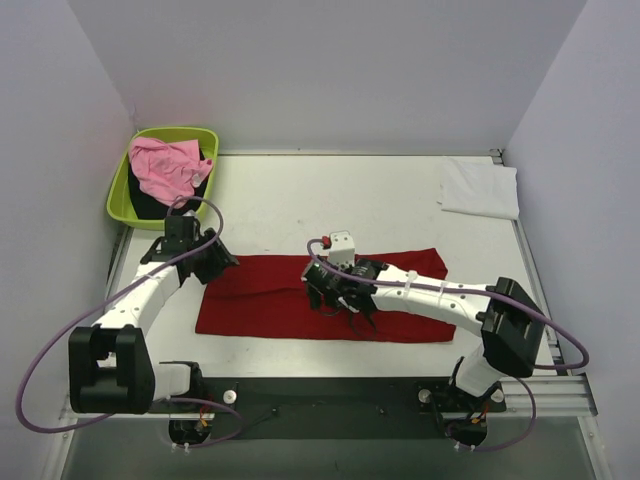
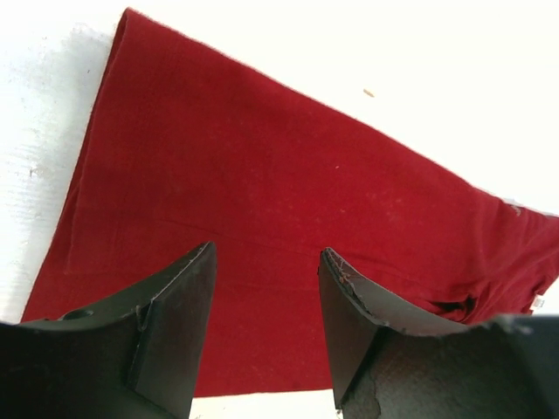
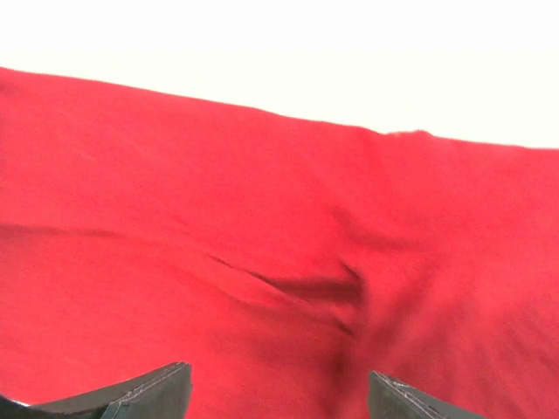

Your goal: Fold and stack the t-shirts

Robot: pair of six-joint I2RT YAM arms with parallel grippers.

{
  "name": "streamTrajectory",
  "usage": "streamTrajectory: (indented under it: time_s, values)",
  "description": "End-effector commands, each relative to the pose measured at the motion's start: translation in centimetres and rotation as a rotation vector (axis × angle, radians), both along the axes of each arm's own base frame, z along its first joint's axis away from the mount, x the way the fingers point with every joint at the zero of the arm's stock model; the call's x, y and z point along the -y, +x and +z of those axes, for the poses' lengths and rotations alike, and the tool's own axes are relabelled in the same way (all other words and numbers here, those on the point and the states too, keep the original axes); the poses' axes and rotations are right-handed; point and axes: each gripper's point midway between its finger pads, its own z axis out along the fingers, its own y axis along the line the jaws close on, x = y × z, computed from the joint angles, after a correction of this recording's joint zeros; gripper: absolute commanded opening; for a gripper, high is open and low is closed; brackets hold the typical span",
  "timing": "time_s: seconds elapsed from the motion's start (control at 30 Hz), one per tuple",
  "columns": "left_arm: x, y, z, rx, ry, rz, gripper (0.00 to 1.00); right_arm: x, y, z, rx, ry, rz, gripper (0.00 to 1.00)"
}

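RISK | left gripper (image 2: 266, 262), right gripper (image 3: 275, 384) both released | crease beneath right one: your next pinch may bunch deep red t-shirt (image 1: 260, 300), skewing fold

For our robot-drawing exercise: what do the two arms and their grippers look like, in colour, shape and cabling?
The left arm and right arm have white tubular links with blocky black joints. A purple cable loops along each. The left gripper and right gripper have black wedge-shaped fingers. A white box with a red dot sits at the right wrist.
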Motion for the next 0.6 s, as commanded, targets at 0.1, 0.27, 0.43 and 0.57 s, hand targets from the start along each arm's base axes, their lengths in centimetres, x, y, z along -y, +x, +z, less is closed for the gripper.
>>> streamTrajectory:
  time_s: [0.1, 0.27, 0.43, 0.57]
  values:
    - [-0.8, 1.8, 1.7, 0.027, 0.063, -0.012, 0.60, -5.9, 4.7, 0.1, 0.025, 0.014, 0.072, 0.79]
    - [-1.6, 1.6, 1.5, 0.001, 0.099, -0.008, 0.60, -9.5, 6.6, -0.4, 0.018, 0.040, 0.108, 0.79]
    - [-2.1, 1.3, 0.9, -0.025, 0.098, 0.001, 0.60, -10.9, 7.3, -2.1, 0.009, 0.043, 0.118, 0.78]
    - [-2.1, 1.4, 1.1, -0.014, 0.095, 0.001, 0.60, -10.9, 7.2, -2.7, -0.006, 0.044, 0.115, 0.77]
